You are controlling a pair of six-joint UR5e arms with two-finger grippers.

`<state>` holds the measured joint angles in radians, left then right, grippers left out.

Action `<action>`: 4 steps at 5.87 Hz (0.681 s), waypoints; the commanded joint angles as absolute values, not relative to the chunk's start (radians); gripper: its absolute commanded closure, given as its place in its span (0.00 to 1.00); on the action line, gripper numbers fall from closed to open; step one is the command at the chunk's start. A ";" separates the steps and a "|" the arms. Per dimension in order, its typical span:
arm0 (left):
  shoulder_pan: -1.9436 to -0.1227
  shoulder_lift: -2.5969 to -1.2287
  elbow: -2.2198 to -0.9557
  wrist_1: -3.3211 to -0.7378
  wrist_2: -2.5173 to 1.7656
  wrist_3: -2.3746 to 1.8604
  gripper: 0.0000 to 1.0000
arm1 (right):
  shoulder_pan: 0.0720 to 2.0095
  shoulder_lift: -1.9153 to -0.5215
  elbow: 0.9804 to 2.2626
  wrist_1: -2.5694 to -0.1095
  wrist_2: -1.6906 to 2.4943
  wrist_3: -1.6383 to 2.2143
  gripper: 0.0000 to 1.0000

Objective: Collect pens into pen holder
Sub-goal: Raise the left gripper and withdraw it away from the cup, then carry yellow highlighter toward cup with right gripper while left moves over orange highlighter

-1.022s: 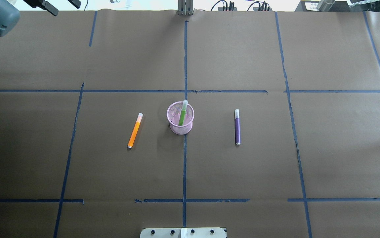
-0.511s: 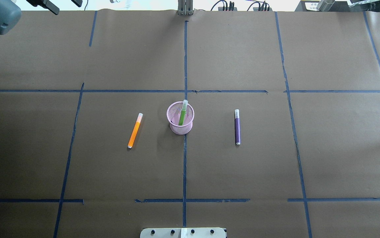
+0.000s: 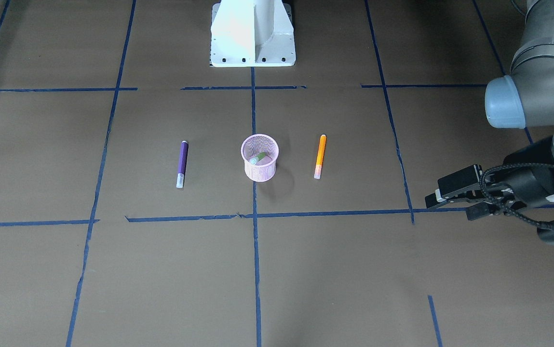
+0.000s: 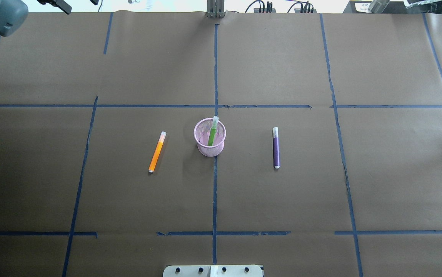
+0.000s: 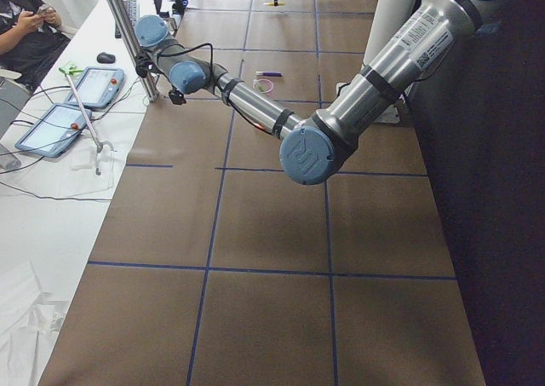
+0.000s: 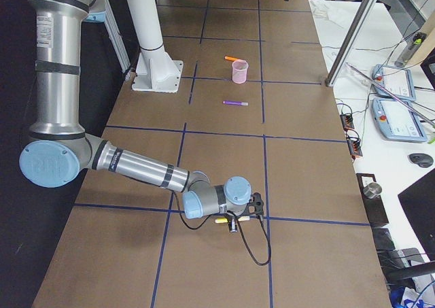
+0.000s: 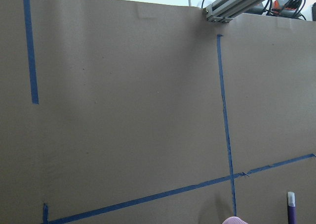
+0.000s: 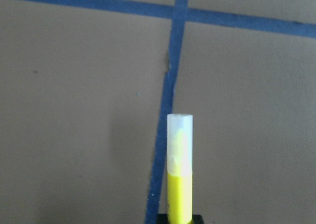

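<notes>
The pink mesh pen holder (image 4: 210,137) (image 3: 259,158) stands upright mid-table with a green pen (image 4: 212,132) leaning in it. An orange pen (image 4: 157,152) (image 3: 320,155) lies to its left in the overhead view. A purple pen (image 4: 276,148) (image 3: 182,164) lies to its right. My left gripper (image 3: 450,198) is open and empty, raised far from them at the table's far left corner. My right gripper (image 8: 180,218) is shut on a yellow pen (image 8: 179,169) with its pale cap pointing out, low over a tape cross far to my right (image 6: 234,223).
The robot's white base plate (image 3: 252,33) sits at the near table edge. An aluminium post (image 6: 353,32) stands on the operators' side, with teach pendants (image 6: 394,83) on a white bench beyond it. A seated person (image 5: 25,28) is there too. Blue tape lines grid the brown paper.
My left gripper has drifted slightly right and toward the far edge, nearly out of the overhead view. The pens and the holder have not moved.
</notes>
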<state>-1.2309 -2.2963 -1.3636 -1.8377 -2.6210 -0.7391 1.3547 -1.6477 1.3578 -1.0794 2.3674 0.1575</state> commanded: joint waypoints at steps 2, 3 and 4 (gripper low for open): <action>-1.076 -2.399 -1.362 -1.660 -2.374 -0.739 0.00 | 1.371 -1.539 1.776 -1.631 2.370 0.153 0.89; -1.010 -2.399 -1.362 -1.660 -2.324 -0.730 0.00 | 1.367 -1.447 1.864 -1.799 2.361 0.155 0.89; -0.917 -2.401 -1.367 -1.660 -2.199 -0.720 0.00 | 1.332 -1.360 1.915 -1.931 2.359 0.158 0.89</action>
<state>-0.9994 -2.3969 -1.3636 -1.6644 -2.3030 -0.7290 1.3568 -1.4455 1.8490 -1.7856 2.3624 0.1555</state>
